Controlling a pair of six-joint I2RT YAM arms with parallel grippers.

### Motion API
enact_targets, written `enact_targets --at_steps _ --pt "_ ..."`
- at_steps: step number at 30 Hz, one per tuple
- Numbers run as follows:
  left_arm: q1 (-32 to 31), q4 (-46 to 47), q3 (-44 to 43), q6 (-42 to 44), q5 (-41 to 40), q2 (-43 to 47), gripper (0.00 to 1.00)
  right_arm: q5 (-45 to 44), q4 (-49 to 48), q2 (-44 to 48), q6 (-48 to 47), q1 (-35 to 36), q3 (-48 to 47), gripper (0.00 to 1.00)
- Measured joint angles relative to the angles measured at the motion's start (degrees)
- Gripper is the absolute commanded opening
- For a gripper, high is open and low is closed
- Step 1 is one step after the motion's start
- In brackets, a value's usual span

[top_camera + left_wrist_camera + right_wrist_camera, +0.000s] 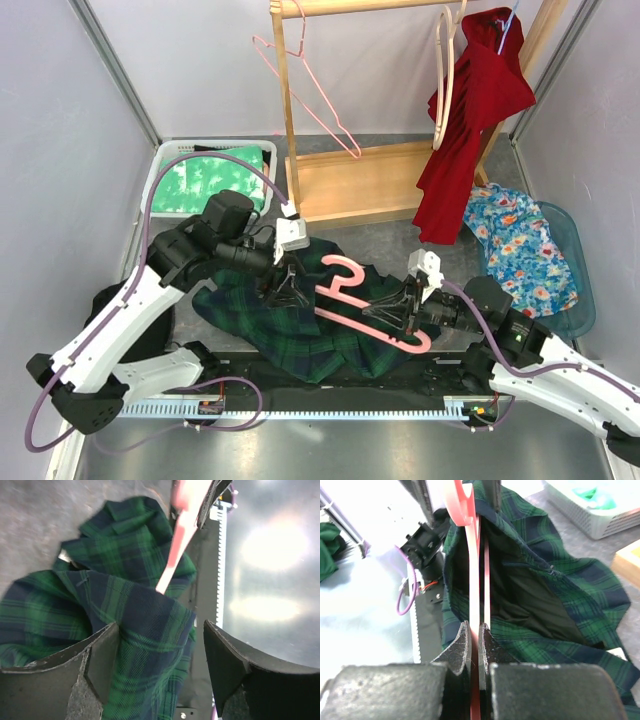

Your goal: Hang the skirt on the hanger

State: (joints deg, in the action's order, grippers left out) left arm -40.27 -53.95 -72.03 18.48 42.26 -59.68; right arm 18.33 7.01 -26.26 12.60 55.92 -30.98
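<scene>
Because the dark green and navy plaid cloth skirt [300,345] is soft, light and limp, it will likely sag and slip from a loose pinch, so I judge the firmer waistband edge the best hold. It lies crumpled on the grey bench [390,238] between the arms, the pink plastic hanger's far end inside its waist opening. The right end effector [475,630] clamps that hanger's bar. The left end effector [160,635] stands wide over a raised fold, pinching nothing.
</scene>
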Motion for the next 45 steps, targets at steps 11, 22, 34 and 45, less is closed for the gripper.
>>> enact_targets --at_steps 11,22,34,45 --pt "-3.4 -0.2 3.7 0.0 1.5 -5.0 0.49 2.9 0.4 -1.2 0.0 0.0 -0.3 0.00" --pt "-5.9 1.9 5.3 -0.9 -2.0 -3.3 0.02 0.5 2.1 -1.9 -0.9 0.0 -1.9 0.40" --pt "-5.4 11.3 13.4 -12.0 -29.7 7.8 0.02 -25.0 5.9 0.1 3.3 0.1 -9.7 0.75" --pt "-5.4 12.6 13.5 -20.1 -39.4 8.9 0.02 -31.8 5.4 -19.8 16.8 0.1 -4.1 0.86"
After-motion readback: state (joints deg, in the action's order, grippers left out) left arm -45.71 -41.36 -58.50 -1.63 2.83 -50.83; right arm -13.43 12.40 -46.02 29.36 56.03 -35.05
